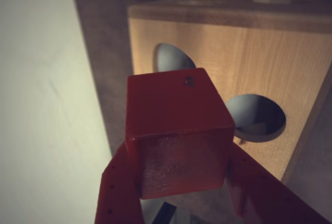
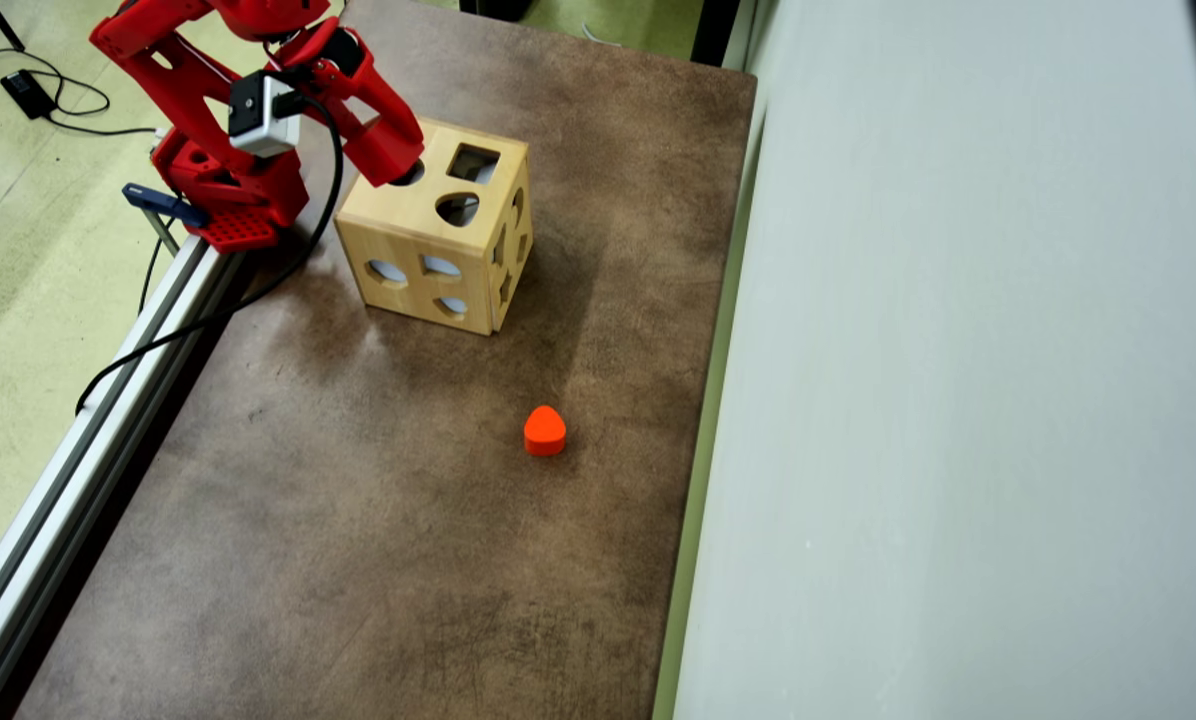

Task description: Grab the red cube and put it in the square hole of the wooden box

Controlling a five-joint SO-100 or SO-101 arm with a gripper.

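The red end effector (image 1: 179, 195) gripped the small glossy red cube (image 1: 176, 125) above the light-tan wooden box (image 2: 438, 240); its dark square hole (image 2: 473, 163) stood unfilled, insertion remaining

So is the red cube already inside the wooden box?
No, in the wrist view the red cube sits clamped between the red fingers, outside the wooden box and above its top.

wooden box (image 2: 428, 255): pale smooth wood with fine grain | red cube (image 1: 176, 130): red, a bit shiny, painted look | pincer (image 1: 181, 203): red matt plastic | worktop (image 2: 378, 520): brown, dull, blotchy and rough-looking | teardrop block (image 2: 545, 431): orange-red, smooth | rail (image 2: 78, 450): grey shiny metal
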